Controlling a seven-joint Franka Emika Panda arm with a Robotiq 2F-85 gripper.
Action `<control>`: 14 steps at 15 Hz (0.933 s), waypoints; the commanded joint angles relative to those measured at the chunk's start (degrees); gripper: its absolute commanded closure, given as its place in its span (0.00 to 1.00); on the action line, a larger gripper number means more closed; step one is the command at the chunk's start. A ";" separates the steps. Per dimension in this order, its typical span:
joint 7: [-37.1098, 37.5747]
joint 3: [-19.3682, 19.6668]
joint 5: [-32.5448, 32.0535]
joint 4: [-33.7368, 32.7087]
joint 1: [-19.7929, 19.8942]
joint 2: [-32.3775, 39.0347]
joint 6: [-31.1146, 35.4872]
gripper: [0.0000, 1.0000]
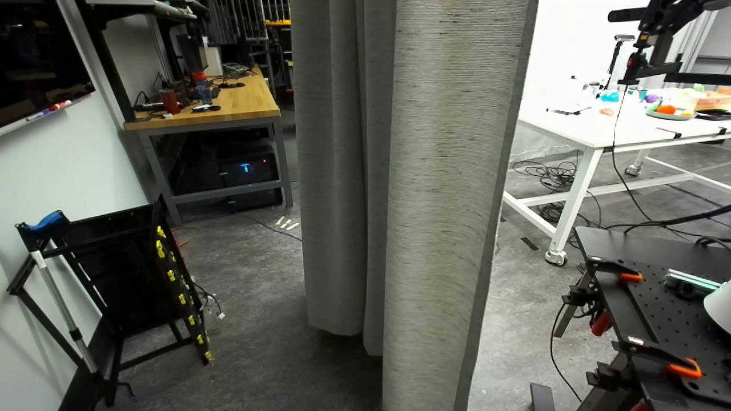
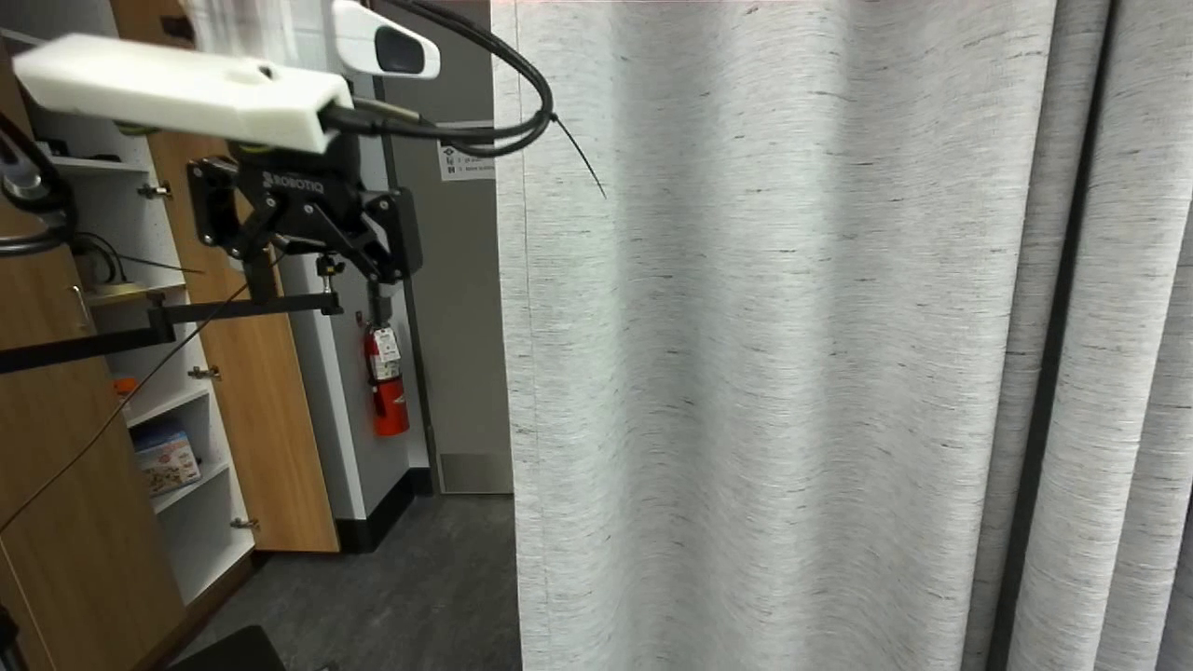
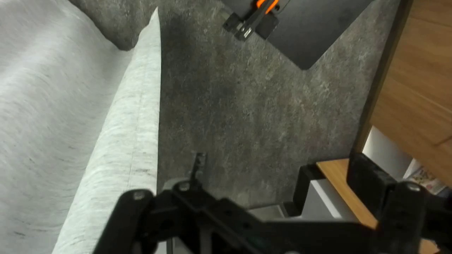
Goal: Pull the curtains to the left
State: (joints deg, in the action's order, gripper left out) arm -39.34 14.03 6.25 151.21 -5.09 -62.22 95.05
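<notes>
Curtains (image 2: 792, 326) hang just beside my gripper (image 2: 308, 222). In an exterior view I see the gripper left of the curtains' free edge, a strip of grey door (image 2: 457, 317) showing between, so they look apart from there. Gripper is spread wide, its two sides well away from each other. Black cable (image 2: 466, 133) above the gripper loops across in front of that edge. Wrist view: I'm looking down the fabric edge to the floor (image 3: 247, 116); curtains fill the left side, part of the gripper overlaps them near the bottom. Contact there, can't tell.

View differences: red fire extinguisher (image 2: 387, 387) I only get in an exterior view, same picture as the gripper's front. Wooden worktop (image 1: 254, 97), white worktop (image 1: 571, 128) on wheels and black frame (image 1: 111, 274) with yellow clips I only get in an exterior view from the curtains' darker side. Wrist view gives me a black plate (image 3: 303, 38) and an orange-and-black clamp (image 3: 256, 19) from above.

Materials: curtains are pale grey woven cloth, fine horizontal streaks, tall rounded folds, wavy hem; shaded folds go darker grey. Floor is mottled dark grey. Cabinet door (image 2: 266, 410) is flat, wood-grained, standing open. Black stand (image 1: 668, 325) has rows of round holes.
</notes>
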 commanded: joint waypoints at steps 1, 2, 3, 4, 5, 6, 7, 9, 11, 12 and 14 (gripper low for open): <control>-0.03 -0.23 5.06 7.57 -1.76 -2.12 15.94 0.00; -0.45 -0.39 6.18 9.22 -2.47 -1.80 20.78 0.00; -0.84 -0.31 7.12 8.34 -3.98 1.23 25.52 0.00; -1.02 -0.12 7.84 7.26 -5.54 3.81 29.80 0.00; -1.02 -0.08 8.41 7.94 -6.76 4.65 34.24 0.00; -0.76 -0.14 8.96 7.97 -8.01 6.10 38.83 0.00; -0.33 -0.15 9.30 7.95 -9.04 7.76 43.24 0.00; 1.57 -0.39 8.93 7.93 -9.89 11.62 52.03 0.00; 2.91 0.11 7.45 8.00 -9.81 14.56 58.96 0.00; 3.35 0.46 6.77 8.00 -9.61 15.75 61.45 0.00; 4.30 0.92 5.30 7.95 -8.60 17.54 64.44 0.00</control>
State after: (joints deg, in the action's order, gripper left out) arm -37.39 14.28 13.53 159.18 -14.42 -47.30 154.51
